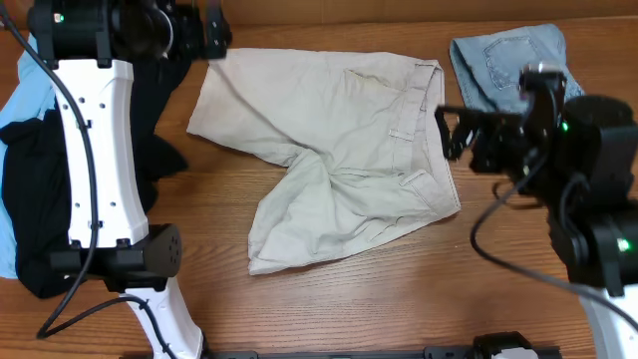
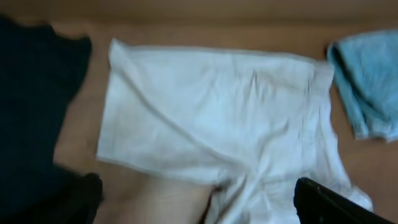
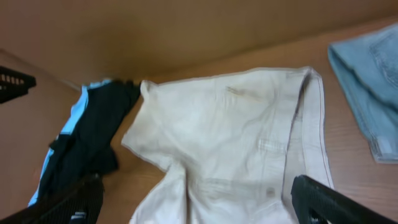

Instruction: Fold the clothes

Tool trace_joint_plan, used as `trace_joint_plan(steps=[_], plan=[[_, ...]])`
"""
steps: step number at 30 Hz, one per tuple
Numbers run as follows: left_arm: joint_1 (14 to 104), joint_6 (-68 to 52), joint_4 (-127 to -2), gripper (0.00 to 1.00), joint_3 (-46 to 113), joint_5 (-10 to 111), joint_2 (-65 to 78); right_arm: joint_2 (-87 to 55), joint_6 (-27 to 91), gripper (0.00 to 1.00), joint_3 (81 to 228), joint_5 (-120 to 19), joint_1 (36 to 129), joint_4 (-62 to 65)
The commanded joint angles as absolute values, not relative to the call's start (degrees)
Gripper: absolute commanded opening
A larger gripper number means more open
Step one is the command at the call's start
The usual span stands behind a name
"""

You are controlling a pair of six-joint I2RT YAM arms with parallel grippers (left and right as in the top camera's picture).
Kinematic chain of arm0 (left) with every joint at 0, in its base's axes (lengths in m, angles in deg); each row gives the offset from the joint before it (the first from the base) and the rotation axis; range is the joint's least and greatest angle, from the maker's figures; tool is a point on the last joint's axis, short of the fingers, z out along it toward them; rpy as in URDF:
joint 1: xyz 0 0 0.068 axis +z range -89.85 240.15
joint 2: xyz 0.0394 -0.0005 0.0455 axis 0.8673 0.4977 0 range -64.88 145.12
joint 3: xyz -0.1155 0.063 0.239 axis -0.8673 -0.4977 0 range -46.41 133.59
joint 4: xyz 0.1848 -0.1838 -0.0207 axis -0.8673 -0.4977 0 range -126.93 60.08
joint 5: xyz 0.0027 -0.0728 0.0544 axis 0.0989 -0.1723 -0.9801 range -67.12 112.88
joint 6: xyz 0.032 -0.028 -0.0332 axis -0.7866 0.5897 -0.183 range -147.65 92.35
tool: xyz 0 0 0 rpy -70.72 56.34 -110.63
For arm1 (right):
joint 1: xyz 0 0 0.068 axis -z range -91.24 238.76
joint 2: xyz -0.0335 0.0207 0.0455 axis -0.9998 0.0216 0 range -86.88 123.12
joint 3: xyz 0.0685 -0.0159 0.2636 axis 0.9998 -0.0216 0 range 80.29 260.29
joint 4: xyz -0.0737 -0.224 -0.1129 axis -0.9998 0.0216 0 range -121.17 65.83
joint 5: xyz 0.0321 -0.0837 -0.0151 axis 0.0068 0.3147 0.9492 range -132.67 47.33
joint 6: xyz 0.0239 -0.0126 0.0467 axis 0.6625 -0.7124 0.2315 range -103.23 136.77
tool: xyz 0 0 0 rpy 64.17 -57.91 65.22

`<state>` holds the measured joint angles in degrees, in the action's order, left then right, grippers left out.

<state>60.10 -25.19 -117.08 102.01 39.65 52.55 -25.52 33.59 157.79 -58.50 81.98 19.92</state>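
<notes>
On table [image 1: 399, 299], beige shorts [image 1: 339, 160] flat, no fold yet (bit wrinkly). Left gripper [image 2: 199, 191], right gripper [image 3: 199, 190] both released, empty. Denim piece [image 1: 508, 58] maybe folded; black pile [image 1: 30, 194] waits.

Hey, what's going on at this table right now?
Two robot arms are set to fold clothes. A pair of pale beige shorts lies spread out and unfolded in the middle of the wooden table. The left claw hovers open by a leg corner, and the right claw is open beside the waistband. Neither holds anything. A black garment and a sky-blue piece lie heaped at the left, with a denim piece at the far right.
</notes>
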Motion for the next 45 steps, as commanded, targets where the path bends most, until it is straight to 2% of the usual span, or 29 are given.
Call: trace_joint_plan(steps=[1, 4, 8, 13, 22, 27, 34, 35, 37, 38, 41, 42, 45], plan=[[59.6, -29.7, -121.6, 1.0, 102.4, 40.3, 52.8, -26.0, 34.0, 1.0, 158.0, -59.5, 82.1, 23.1], [59.6, -33.3, -126.8, 1.0, 102.2, 40.3, 52.8, -26.0, 35.0, 1.0, 158.0, -59.6, 82.1, 26.4], [58.9, -34.7, -126.7, 1.0, 98.6, 40.3, 53.1, -26.0, 35.0, 1.0, 157.9, -59.5, 82.1, 27.7], [57.9, -35.4, -126.0, 1.0, 86.0, 40.1, 53.1, -25.6, 34.8, 1.0, 157.5, -59.4, 82.1, 27.7], [52.9, -42.6, -111.1, 0.97, 58.4, 48.0, 53.1, -20.3, 34.5, 1.0, 157.5, -59.5, 82.1, 28.0], [48.9, -43.1, -100.4, 1.0, 47.7, 47.0, 53.1, -15.9, 34.5, 1.0, 157.5, -59.5, 82.1, 28.7], [46.6, -42.9, -93.4, 1.0, 40.3, 41.7, 53.1, -12.9, 34.3, 1.0, 157.5, -59.4, 82.1, 28.7], [46.6, -42.9, -92.9, 0.96, 39.7, 41.8, 53.1, -12.9, 34.3, 1.0, 157.5, -59.4, 82.1, 28.5], [46.6, -42.9, -92.5, 0.81, 38.9, 41.8, 53.1, -12.9, 34.3, 1.0, 157.5, -59.3, 82.1, 28.1], [46.6, -42.9, -92.6, 0.66, 38.7, 41.7, 53.1, -12.9, 34.3, 1.0, 157.5, -59.3, 82.1, 27.9], [46.6, -42.9, -92.5, 0.11, 38.4, 41.3, 53.1, -12.9, 34.3, 1.0, 157.5, -59.3, 82.1, 27.4], [46.6, -42.9, -92.4, 0.04, 38.5, 40.3, 53.1, -12.9, 34.3, 1.0, 157.5, -59.3, 82.1, 27.3], [46.7, -42.6, -93.4, 0.04, 39.9, 37.1, 53.1, -12.9, 33.6, 1.0, 157.5, -59.3, 82.1, 27.2]])
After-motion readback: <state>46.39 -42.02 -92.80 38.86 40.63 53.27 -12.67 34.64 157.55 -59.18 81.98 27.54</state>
